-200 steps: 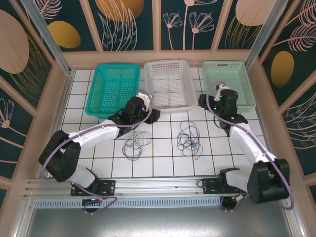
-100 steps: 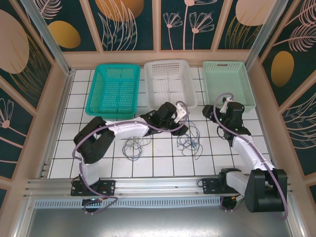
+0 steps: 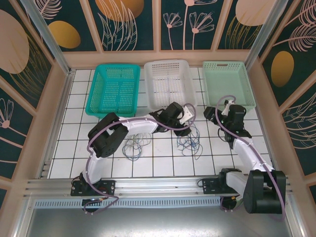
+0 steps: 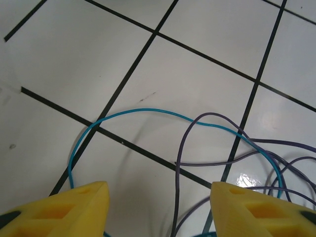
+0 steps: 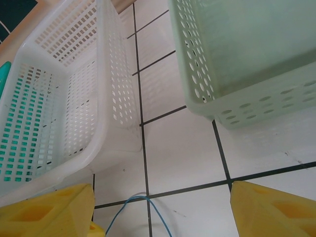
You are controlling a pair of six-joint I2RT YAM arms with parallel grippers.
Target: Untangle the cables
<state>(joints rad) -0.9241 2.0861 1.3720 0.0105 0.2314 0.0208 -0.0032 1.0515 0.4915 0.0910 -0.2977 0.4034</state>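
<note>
Hovering my left gripper (image 4: 158,190), jaws apart, over the cables (image 4: 143,111) on the tiled table (image 4: 207,69) (teal and purple loops); right gripper (image 5: 163,197) wide apart, empty, by the white basket (image 5: 106,89).

Left arm (image 3: 133,126): elbow folded up well behind and left of its end effector, forearm stretched low over the worktop (image 3: 163,158), wrist pitched down. The left end effector (image 4: 158,210) has its yellow fingertips (image 4: 59,207) parted with a clear gap between them. Right arm (image 3: 247,153): forearm rises from the base behind the right end effector (image 5: 163,207) and leans left, wrist tipped down, yellow fingers (image 5: 276,207) spread wide.
</note>
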